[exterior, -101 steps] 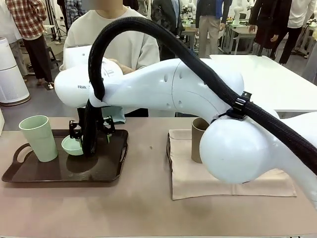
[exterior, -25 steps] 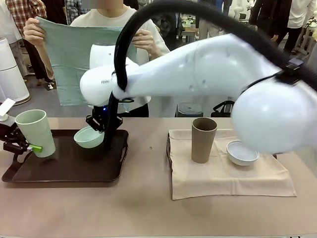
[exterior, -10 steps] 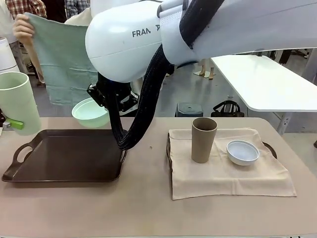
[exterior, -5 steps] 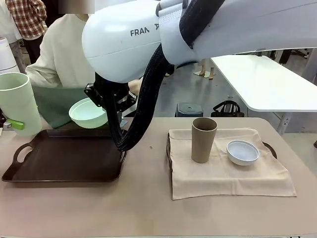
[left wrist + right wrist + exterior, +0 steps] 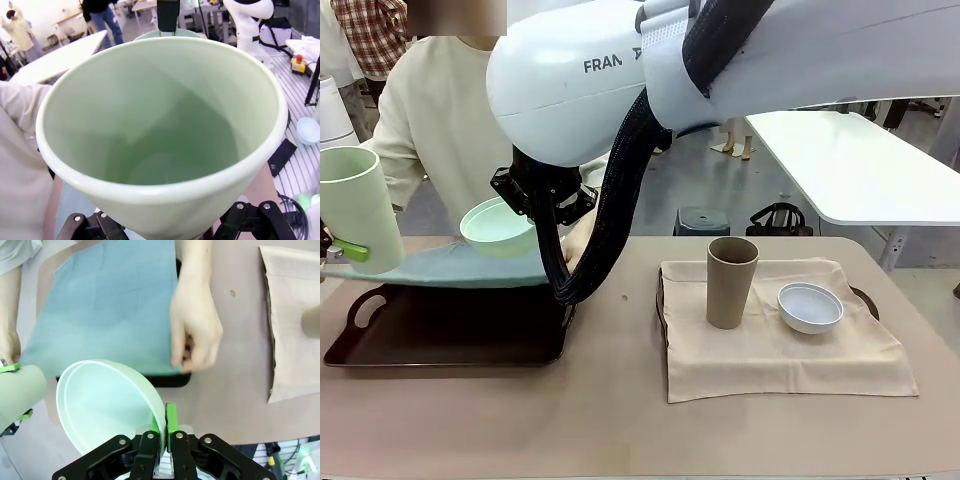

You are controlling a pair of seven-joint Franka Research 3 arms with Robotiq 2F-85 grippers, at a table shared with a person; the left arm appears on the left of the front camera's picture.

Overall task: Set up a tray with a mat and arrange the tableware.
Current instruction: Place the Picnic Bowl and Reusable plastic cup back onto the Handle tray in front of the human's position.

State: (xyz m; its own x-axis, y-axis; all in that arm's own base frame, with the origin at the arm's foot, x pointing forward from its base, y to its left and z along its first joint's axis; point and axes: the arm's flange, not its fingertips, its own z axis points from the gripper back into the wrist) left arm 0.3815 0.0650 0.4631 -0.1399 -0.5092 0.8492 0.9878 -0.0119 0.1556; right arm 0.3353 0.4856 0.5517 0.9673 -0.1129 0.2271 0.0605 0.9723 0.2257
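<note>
The person is laying a green mat [image 5: 470,268] over the dark tray [image 5: 450,335] at the left of the front picture, and a hand [image 5: 195,327] is holding up the mat's edge near the top middle of the right wrist picture. The mat is not lying flat yet. The right fingers [image 5: 160,432] are squeezing tight on the rim of the mint green bowl [image 5: 498,222] and holding it up in the air above the tray. At the far left edge, the left fingers [image 5: 345,250] are gripping the pale green cup [image 5: 358,208] around its side, standing wide apart to fit it, and holding it up off the tray too. On the right side of the worktop [image 5: 620,420], the other tray [image 5: 860,297] is looking done: it is wearing a tan mat [image 5: 780,355], with the tan-brown cup [image 5: 730,282] standing upright and the pale bluish-white bowl [image 5: 809,306] sitting just beside it. So I think about half the job is finished. What is left is getting the green mat smooth, then setting the cup and the bowl down on it.
</note>
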